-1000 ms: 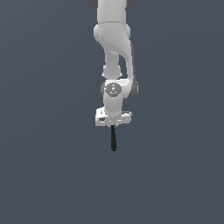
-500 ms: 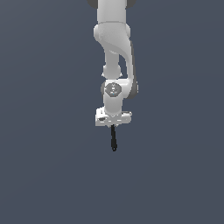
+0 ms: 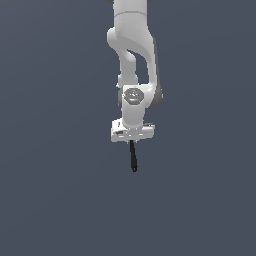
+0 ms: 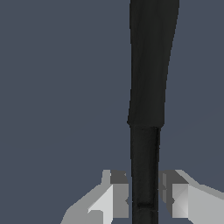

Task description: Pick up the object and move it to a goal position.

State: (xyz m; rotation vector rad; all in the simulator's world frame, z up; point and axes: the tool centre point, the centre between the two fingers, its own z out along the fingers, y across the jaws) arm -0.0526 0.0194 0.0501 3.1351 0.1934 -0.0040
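Gripper (image 3: 132, 142) clenched on stick (image 3: 133, 157), not quite the pose we saw half second ago; arm shifted slightly. We count one arm (image 3: 131, 50), one stick. Stick juts out from gripper, long axis near level, tip pointing forward, stem pinched between fingers (image 4: 117, 197).

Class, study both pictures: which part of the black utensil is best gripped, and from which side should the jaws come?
Grip the narrow stem of the black utensil, as the gripper does here: the jaws close on it from either side. The stem is slim and straight, while the far end widens, so it probably seats less squarely. Come from above, across its length.
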